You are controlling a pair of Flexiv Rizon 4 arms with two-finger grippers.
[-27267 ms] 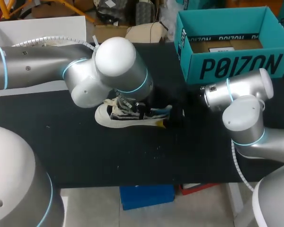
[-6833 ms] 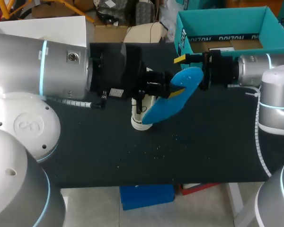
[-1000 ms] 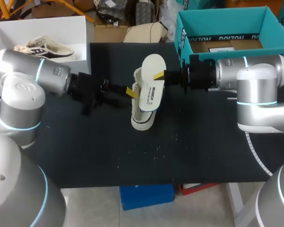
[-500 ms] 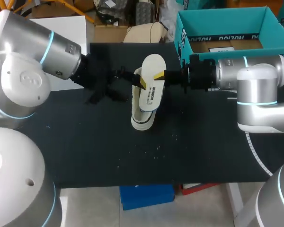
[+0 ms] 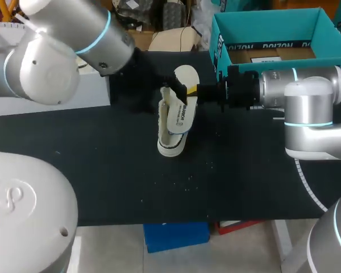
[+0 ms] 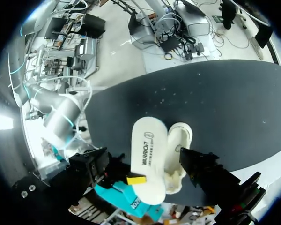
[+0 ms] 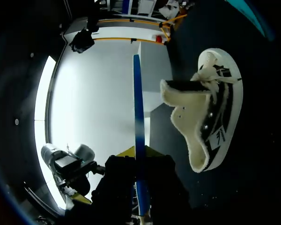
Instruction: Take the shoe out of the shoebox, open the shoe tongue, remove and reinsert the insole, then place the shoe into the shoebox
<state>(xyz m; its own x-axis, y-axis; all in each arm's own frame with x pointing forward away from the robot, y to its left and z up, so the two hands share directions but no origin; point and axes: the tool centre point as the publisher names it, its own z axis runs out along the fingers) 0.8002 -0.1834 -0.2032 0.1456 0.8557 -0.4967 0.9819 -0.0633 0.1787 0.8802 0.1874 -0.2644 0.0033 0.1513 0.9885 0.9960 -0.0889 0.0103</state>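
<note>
A black-and-white sneaker (image 5: 171, 142) rests on the black table (image 5: 102, 170), its fleecy opening turned up toward the insole. My right gripper (image 5: 192, 90) is shut on the side edge of the insole (image 5: 181, 108), white on top and blue beneath, which is held above the sneaker. In the right wrist view the insole (image 7: 138, 108) appears edge-on between my right gripper's (image 7: 139, 154) yellow tips, with the sneaker (image 7: 210, 122) beside it. My left gripper (image 5: 170, 95) hovers open just left of the insole, holding nothing. In the left wrist view one of its dark fingers (image 6: 203, 168) lies beside the sneaker (image 6: 178, 150) and insole (image 6: 147, 164).
The teal shoebox (image 5: 273, 48) stands open at the back right, behind my right arm. A white box (image 5: 96, 91) at the back left is mostly hidden by my left arm. White crumbs dot the table in front of the sneaker.
My left arm has swung up and in from the left, bringing its gripper close against the insole. The right gripper has risen and closed on the insole.
</note>
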